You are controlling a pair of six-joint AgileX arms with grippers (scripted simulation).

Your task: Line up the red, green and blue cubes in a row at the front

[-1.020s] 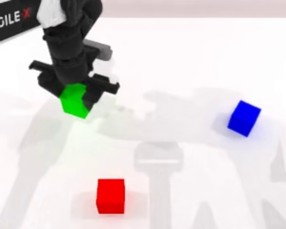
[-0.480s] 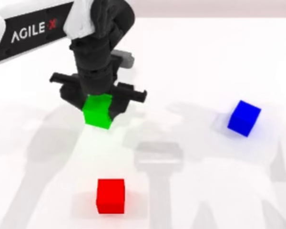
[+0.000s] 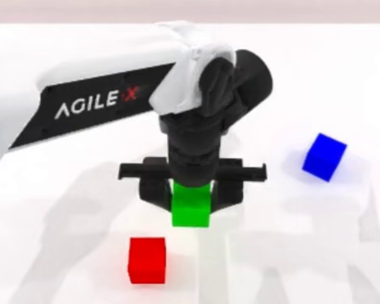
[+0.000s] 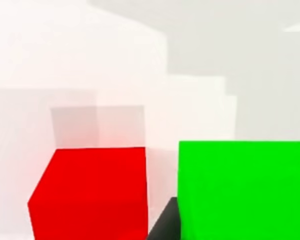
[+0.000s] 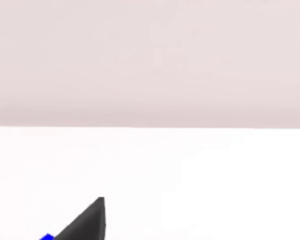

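- Three cubes are in play, each rigid, flat-faced and judged light — best taken on two opposite side faces, squarely, since smooth faces may slip if pinched on a corner.
- Red cube (image 3: 147,259): rests on the worktop (image 3: 63,209) at front left, untouched, with open room on its left.
- Green cube (image 3: 190,206): carried by the left gripper (image 3: 191,197), jaws closed on its side faces, just right of and behind red; the gap beside red looks narrow — lower straight down.
- Blue cube (image 3: 324,156): sits well apart at right, farther back, unobstructed all round.
- Right gripper: hardly seen; jaw state cannot be told.
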